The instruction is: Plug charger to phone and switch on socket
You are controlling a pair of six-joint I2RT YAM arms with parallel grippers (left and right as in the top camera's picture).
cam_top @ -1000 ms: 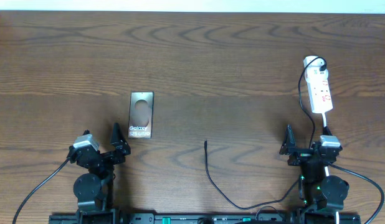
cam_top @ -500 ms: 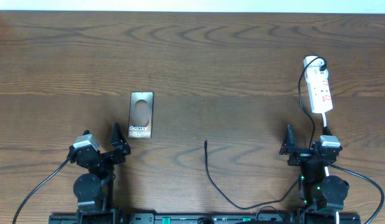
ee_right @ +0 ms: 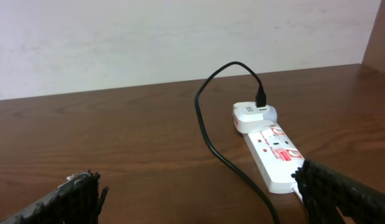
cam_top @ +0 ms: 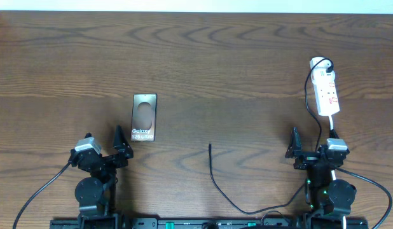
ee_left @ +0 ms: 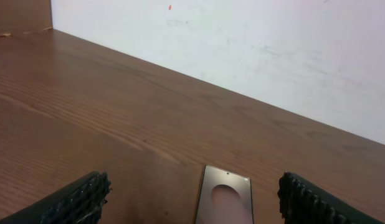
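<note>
Two tools are hovering above the near edge of the tabletop (cam_top: 247, 57), both spread wide with nothing between the fingers: the left tool (cam_top: 122, 145) and the right tool (cam_top: 293, 147). The charger (cam_top: 213, 179) is lying between them with its free plug tip about midway, so neither arm is looking clearly nearer. Its last stretch is running straight away from the robot, tip pointing toward the far edge. The phone (cam_top: 144, 117) is lying flat just ahead of the left tool, long axis also running near-to-far, lettering end facing the robot. The socket (cam_top: 327, 92) is lying ahead of the right tool, lengthwise near-to-far too, with the charger's adapter seated at its far end. By my judgement, the tip is needing a carry leftward to the phone's near short edge.
</note>
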